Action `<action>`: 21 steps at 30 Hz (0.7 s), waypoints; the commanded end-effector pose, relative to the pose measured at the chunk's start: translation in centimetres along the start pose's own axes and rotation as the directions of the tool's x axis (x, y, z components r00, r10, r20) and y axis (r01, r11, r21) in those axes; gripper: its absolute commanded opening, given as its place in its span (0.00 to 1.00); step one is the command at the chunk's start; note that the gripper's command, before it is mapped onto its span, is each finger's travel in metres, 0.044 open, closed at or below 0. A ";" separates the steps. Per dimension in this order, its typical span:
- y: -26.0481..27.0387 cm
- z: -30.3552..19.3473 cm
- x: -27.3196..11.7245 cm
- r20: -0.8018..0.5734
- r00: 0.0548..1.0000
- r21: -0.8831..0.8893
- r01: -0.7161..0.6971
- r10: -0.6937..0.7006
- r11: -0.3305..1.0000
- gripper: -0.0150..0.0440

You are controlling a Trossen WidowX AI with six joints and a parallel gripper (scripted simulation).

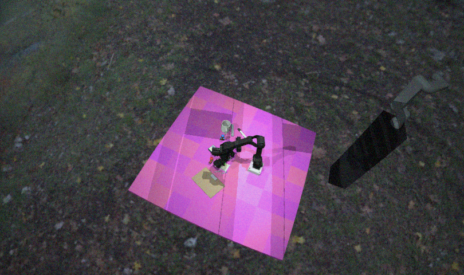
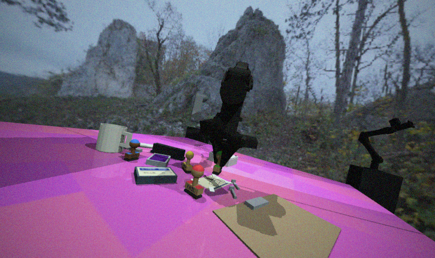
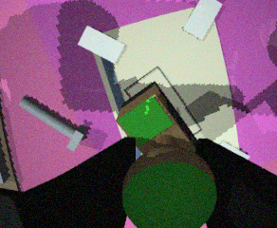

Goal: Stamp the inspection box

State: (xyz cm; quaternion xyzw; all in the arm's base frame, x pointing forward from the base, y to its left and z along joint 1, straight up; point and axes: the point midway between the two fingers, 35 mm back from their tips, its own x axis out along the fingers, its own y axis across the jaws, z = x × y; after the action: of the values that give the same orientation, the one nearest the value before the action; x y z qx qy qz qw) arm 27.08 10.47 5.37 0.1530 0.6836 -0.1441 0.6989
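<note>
My gripper [image 2: 219,163] [image 3: 165,148] is shut on the green-topped stamp [image 2: 217,169] [image 3: 145,120], holding it by its handle with the block down. The stamp hangs low over the pale card [image 2: 210,183] [image 3: 167,43]. In the wrist view its block covers part of the thin outlined box [image 3: 179,98], whose upper corner and right side show beyond it. The stamp's underside is hidden, and I cannot tell whether it touches the card. No print shows on the visible card. The open purple ink pad [image 2: 159,158] lies at the left in the exterior view.
A red-topped FAIL stamp [image 2: 194,186] stands beside the card, with a yellow-topped stamp [image 2: 189,156] behind it. A blue-topped stamp [image 2: 133,143] stands near the mug [image 2: 109,137] [image 1: 225,126]. A dark labelled box [image 2: 155,176], small grey pieces [image 2: 233,192] and a brown board [image 2: 303,233] [image 1: 207,187] lie around.
</note>
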 end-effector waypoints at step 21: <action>-0.1 -0.1 1.7 -0.003 1.000 0.006 0.000 0.000 1.000 0.25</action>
State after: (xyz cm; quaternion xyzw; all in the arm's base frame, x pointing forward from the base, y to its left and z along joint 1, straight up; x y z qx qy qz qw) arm 27.03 10.47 3.98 0.1531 0.6836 -0.1442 0.6989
